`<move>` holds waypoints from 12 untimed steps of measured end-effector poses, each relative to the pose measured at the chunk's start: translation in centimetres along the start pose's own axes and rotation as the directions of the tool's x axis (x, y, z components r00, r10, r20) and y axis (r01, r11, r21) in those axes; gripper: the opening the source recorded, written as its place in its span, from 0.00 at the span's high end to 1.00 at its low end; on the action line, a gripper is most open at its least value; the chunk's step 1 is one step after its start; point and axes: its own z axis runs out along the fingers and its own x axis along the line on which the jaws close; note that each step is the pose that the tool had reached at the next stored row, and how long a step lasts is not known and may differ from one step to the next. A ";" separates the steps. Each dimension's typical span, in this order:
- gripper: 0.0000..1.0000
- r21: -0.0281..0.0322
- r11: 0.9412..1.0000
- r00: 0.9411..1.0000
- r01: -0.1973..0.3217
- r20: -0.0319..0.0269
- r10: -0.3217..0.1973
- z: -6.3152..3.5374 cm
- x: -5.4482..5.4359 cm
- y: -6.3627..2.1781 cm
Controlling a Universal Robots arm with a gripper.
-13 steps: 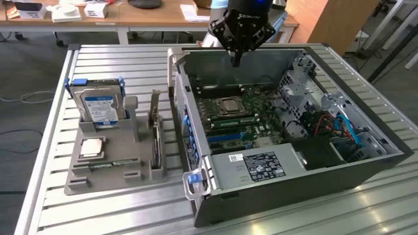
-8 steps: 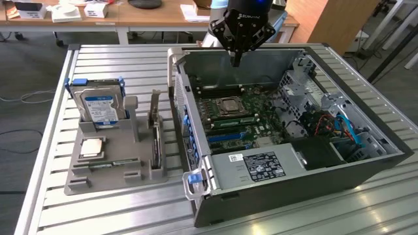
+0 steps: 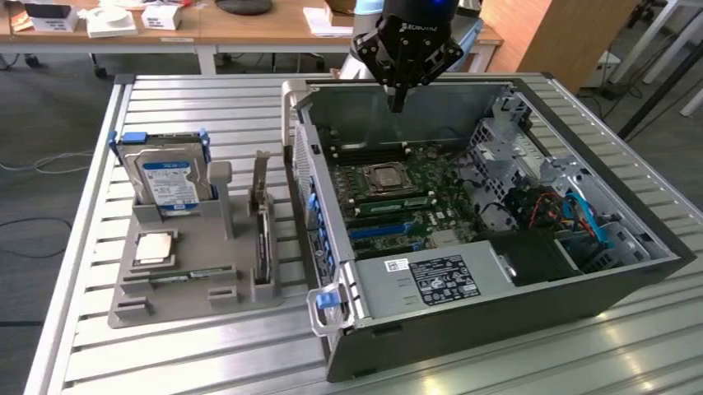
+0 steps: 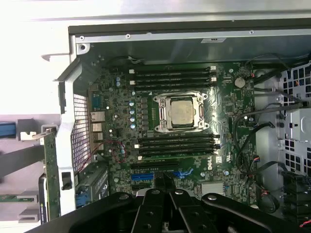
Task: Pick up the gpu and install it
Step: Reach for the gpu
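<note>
A slatted silver metal table [image 3: 187, 107] filled the foreground, its ribs catching pale overhead light. Behind it ran a long wooden desk [image 3: 253, 29] carrying small white boxes [image 3: 163, 16], some papers [image 3: 324, 20] and a dark rounded object [image 3: 244, 6]. The floor [image 3: 44, 99] was grey, with loose cables [image 3: 49, 163] trailing at the exterior view's left. A tall wooden panel [image 3: 549, 33] stood at the exterior view's right.

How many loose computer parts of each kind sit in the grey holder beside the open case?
hard drive: 1
processor chip: 1
memory stick: 1
gpu: 1
Total in the holder: 4
</note>
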 end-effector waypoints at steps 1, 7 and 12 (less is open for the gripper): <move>0.89 0.000 1.000 1.000 0.000 0.000 0.000 0.01 0.1 -0.01; 0.89 0.000 1.000 1.000 0.000 0.000 0.000 -0.03 1.2 -0.09; 0.89 0.000 1.000 1.000 0.000 0.000 0.000 -0.06 2.6 -0.19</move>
